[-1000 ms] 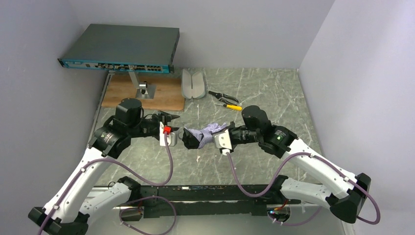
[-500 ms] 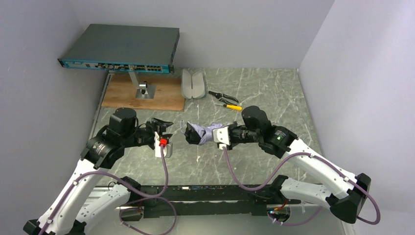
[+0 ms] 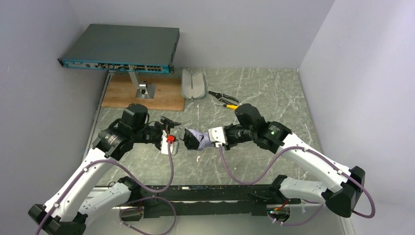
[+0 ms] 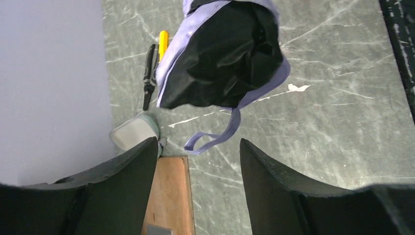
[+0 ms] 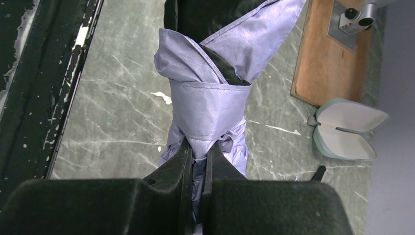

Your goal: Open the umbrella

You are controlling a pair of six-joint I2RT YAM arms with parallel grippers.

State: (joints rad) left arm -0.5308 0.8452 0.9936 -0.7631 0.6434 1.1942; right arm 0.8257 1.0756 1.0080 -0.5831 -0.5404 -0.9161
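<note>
Umbrella [image 3: 198, 138], still folded, is hanging above the table [image 3: 274, 98] between the arms, right gripper [image 5: 198, 149] clenching its bunched fabric. Left gripper [image 4: 198, 143], jaws released, is returning toward its free end; opening not begun.

Centre frame, the umbrella [image 3: 198, 138] is flanked by the left gripper [image 3: 174, 126] on its left and the right gripper [image 3: 211, 137] on its right. Behind it on the table [image 3: 274, 93], the case [image 3: 193, 83] lies left of the pliers [image 3: 218, 95]; a board [image 3: 122, 95] occupies the upper left.
</note>
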